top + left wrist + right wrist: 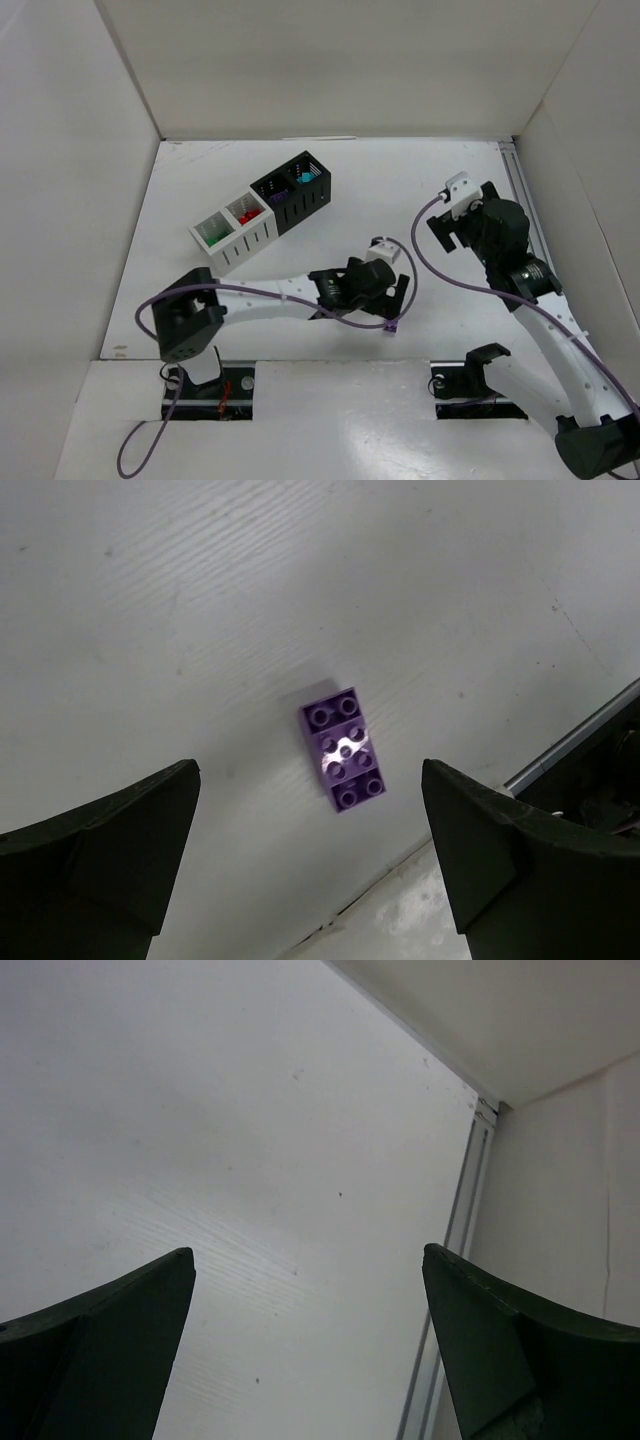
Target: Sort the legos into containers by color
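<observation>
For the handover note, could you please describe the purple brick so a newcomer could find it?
On the table, look below the open left gripper, right of the containers. The purple brick lies flat there, the only brick seen outside a compartment.

Brick (345, 750): purple plastic, glossy, with a white glare spot on the middle studs.
Table (150, 600): white and matt, with fine parallel streaks and a few dark specks.
Left gripper (310, 772), fingers (100, 850): black, matt, plastic by the look, faintly grainy.
Right gripper (308, 1260), fingers (100, 1340): same black matt finish.
White box (238, 245) and black box (305, 200): hard plastic, dull sheen.
Walls (330, 60): white board, flat matt, smooth.
Near shelf (330, 420) under the arm bases: white, soft sheen, patchy glare.
</observation>
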{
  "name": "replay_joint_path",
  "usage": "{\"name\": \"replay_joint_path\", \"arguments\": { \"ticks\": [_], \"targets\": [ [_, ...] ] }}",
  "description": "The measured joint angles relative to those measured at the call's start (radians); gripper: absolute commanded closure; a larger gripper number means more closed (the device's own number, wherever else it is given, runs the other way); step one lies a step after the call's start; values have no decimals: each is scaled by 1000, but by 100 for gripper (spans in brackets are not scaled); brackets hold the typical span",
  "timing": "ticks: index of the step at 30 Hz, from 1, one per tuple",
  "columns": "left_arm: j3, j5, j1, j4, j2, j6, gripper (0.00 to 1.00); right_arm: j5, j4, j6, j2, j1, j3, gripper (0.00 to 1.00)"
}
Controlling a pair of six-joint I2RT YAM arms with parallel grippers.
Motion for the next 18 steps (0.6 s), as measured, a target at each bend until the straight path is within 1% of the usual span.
{"name": "replay_joint_path", "arguments": {
  "ticks": [4,9,11,13,14,16,18],
  "targets": [
    [109,2,-40,-10,141,12,13,14,-30,-1,-51,-49,-36,0],
    [160,-3,-50,-43,218,11,21,8,-47,-2,-49,-95,-57,0],
    [182,-12,-53,-66,245,3,21,6,-49,-5,-50,-109,-66,0],
    [206,-23,-58,-88,275,-3,25,3,-53,-6,-49,-116,-74,0],
    [221,-29,-61,-97,293,-6,25,0,-53,-8,-49,-116,-78,0],
    [254,-41,-71,-117,327,-10,28,-10,-55,-9,-50,-120,-84,0],
    [295,-55,-85,-145,367,-15,34,-12,-58,-10,-49,-122,-85,0]
  ]
}}
